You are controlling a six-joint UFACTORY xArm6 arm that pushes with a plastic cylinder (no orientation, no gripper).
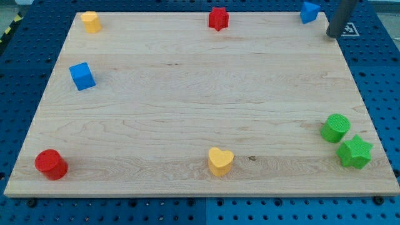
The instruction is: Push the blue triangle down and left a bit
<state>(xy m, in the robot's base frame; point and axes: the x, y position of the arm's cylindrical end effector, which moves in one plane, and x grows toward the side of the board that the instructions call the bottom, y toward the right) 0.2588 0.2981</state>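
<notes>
The blue triangle (309, 11) sits at the view's top right, at the far edge of the wooden board (200, 119). My tip (334, 35) is the lower end of the dark rod, just to the right of and a little below the blue triangle, with a small gap between them. The tip stands at the board's right edge.
A red star (219, 19) is at top centre. A yellow block (91, 21) is at top left and a blue cube (82, 75) below it. A red cylinder (50, 164) is at bottom left, a yellow heart (220, 161) at bottom centre. A green cylinder (335, 127) and green star (354, 152) are at right.
</notes>
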